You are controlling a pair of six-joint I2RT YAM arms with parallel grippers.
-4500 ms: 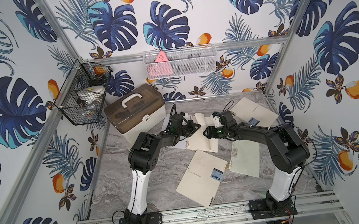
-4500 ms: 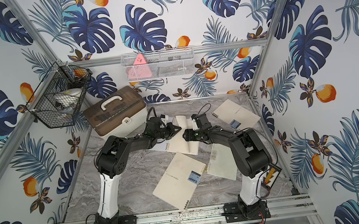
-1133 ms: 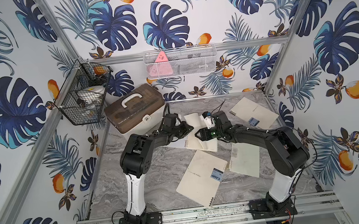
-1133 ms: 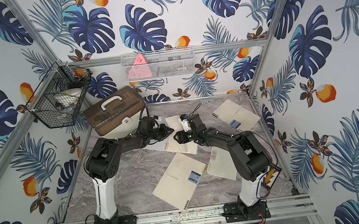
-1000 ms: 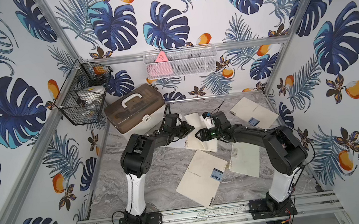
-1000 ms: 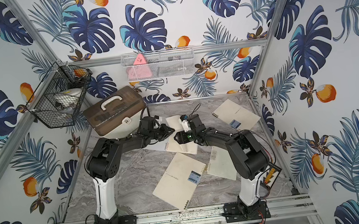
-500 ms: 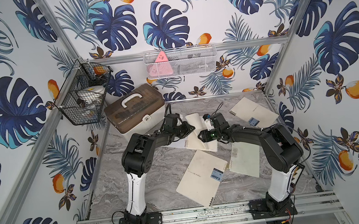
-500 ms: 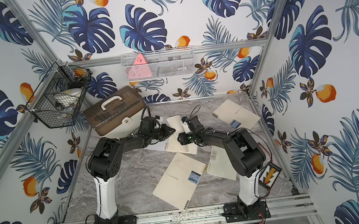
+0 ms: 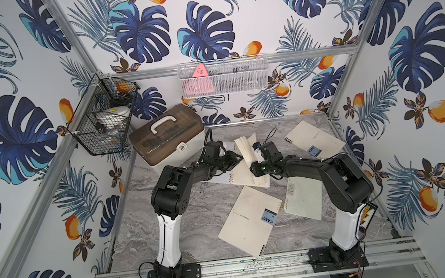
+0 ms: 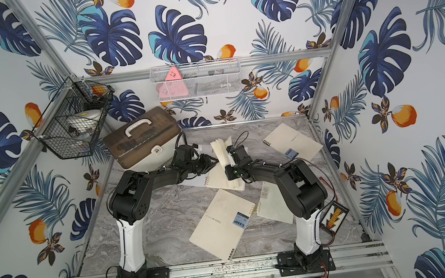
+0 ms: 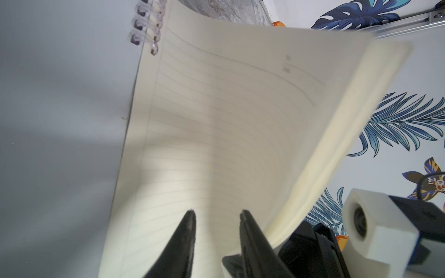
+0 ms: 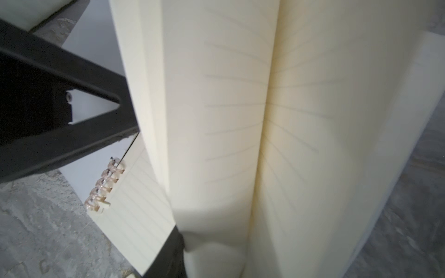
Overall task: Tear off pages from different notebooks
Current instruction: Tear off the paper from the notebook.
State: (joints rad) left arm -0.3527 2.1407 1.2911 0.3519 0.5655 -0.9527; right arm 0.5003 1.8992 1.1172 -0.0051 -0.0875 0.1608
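Beneath the left fingers (image 11: 189, 223), flat page of the open notebook (image 11: 204, 144); coil (image 11: 147, 26) beyond the tips, off to one side; raised pages (image 11: 337, 134) just beside, on the other. Against the right finger (image 12: 172, 250), those same pages. Closed notebook (image 9: 251, 222) well apart from all fingers.

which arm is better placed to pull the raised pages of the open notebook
Right, likely: the right gripper sits against the raised pages, while the left gripper hangs open over the flat page near the coil, better for pinning the notebook.
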